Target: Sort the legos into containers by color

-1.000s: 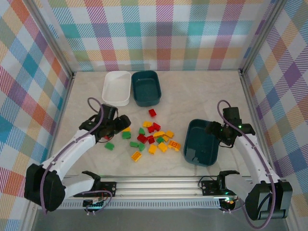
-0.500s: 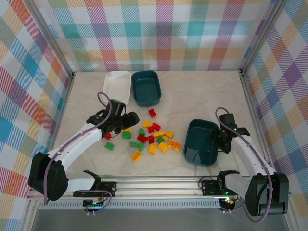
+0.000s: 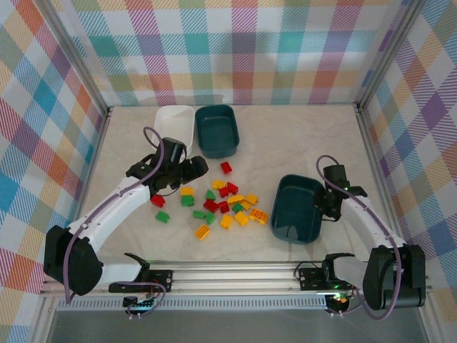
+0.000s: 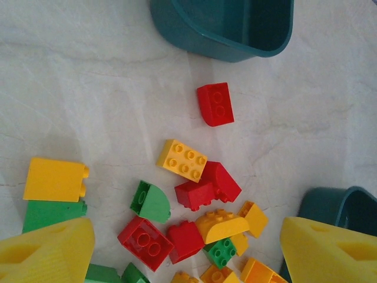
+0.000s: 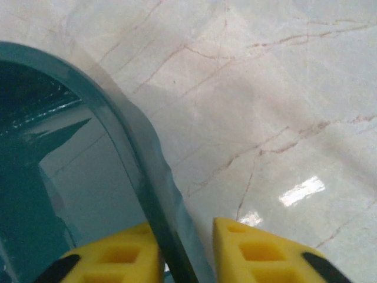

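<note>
Starting at the left, the white tub (image 3: 173,118) is found at 11 o'clock of the legos (image 3: 225,204), partly covered by the left arm. The left gripper (image 3: 194,169) is held over the pile's 10 o'clock edge with its jaws wide apart, gripping nothing; its yellow fingers (image 4: 50,253) frame the heap in the wrist view.

From those jaws a lone red brick (image 4: 215,104) lies toward 3 o'clock, clear of its neighbours, with its long axis running roughly 12 to 6. Just to its 12 o'clock the far teal tub (image 3: 216,132) is set. This arm is judged much the nearer to the bricks, so a pick is probably its to make. A yellow brick (image 4: 182,160) lies closer in, just beside a red pair, which could crowd a finger.

At 3 o'clock of the pile the right teal tub (image 3: 293,214) is placed. Its 3 o'clock rim is straddled by the right gripper (image 3: 328,204), whose jaws are closed in on the wall, one finger inside and one outside. A drag of the tub toward the pile is judged likely, and the nearest orange bricks could be shoved.
</note>
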